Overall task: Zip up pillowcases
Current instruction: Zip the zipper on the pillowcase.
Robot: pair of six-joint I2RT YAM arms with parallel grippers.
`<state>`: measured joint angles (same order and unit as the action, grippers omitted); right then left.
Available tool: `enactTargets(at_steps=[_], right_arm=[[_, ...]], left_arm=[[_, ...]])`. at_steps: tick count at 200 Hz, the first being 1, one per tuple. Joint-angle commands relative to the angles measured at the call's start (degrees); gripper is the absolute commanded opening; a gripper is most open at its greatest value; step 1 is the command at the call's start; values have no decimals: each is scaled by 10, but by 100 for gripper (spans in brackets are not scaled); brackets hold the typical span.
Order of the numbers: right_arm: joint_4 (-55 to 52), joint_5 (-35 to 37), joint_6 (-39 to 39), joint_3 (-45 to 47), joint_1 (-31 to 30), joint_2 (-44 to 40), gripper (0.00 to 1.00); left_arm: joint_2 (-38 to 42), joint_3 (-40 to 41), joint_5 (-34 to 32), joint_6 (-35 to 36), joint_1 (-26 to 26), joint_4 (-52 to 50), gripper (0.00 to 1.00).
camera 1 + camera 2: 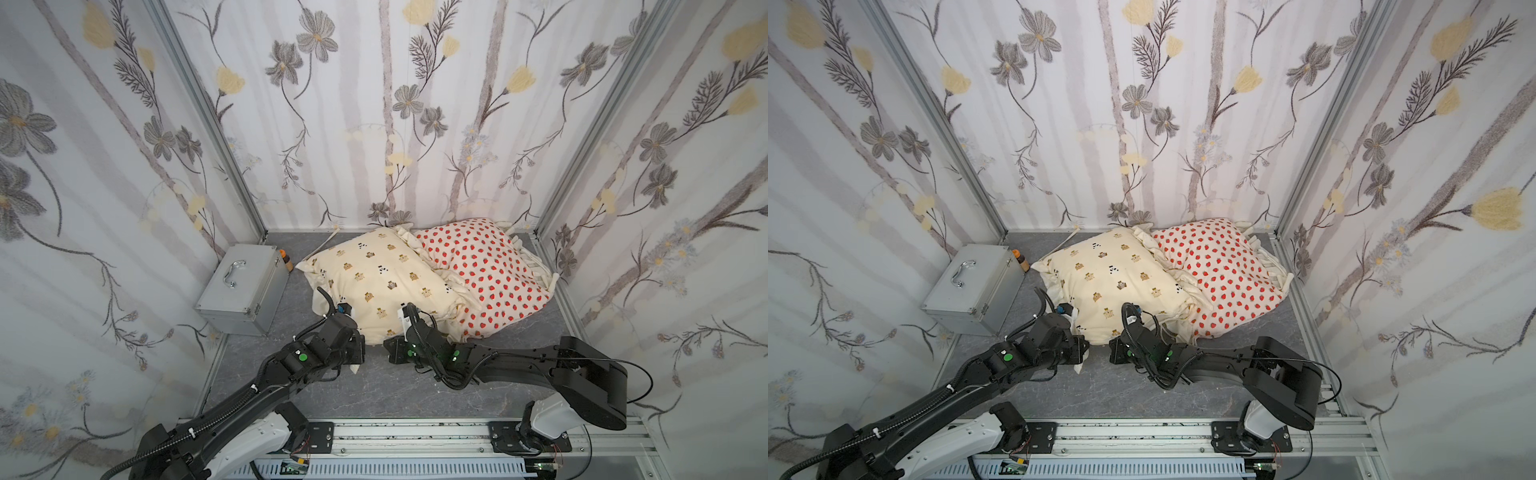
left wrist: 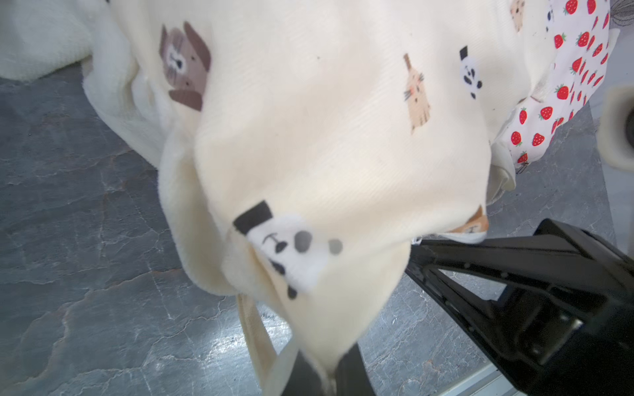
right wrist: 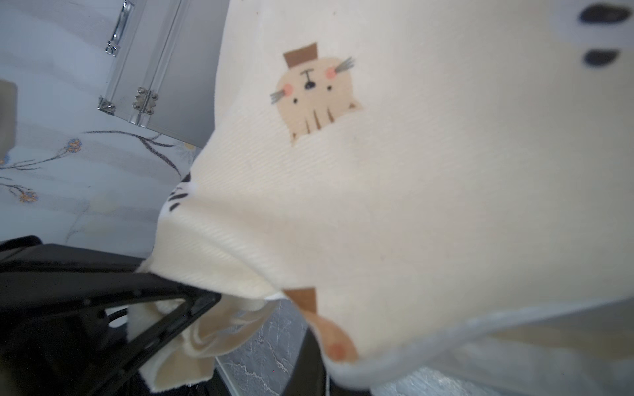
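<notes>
Cream pillowcase, printed with bears and pandas, is pinched along its near edge by both grippers.
It lies in the middle of the grey marbled table, its far right side touching the strawberry pillowcase, which sits toward the back right corner. The left gripper has its jaws pressed together on a fold of cream fabric. The right gripper, just beside it, is closed on the same hem. A silver metal case stands apart by the left wall.
</notes>
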<state>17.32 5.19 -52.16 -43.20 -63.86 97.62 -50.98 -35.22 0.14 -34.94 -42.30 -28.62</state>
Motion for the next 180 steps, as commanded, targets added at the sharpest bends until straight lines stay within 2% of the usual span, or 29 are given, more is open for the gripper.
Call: enactTargets(at_steps=[1, 128, 180], right_arm=[[-24, 33, 7, -12, 0, -7, 0], [-113, 93, 16, -37, 1, -33, 0], [-99, 78, 34, -36, 4, -38, 0]], left_arm=[[14, -1, -36, -13, 3, -19, 0], [72, -3, -94, -42, 18, -67, 0], [85, -2, -94, -47, 21, -65, 0]])
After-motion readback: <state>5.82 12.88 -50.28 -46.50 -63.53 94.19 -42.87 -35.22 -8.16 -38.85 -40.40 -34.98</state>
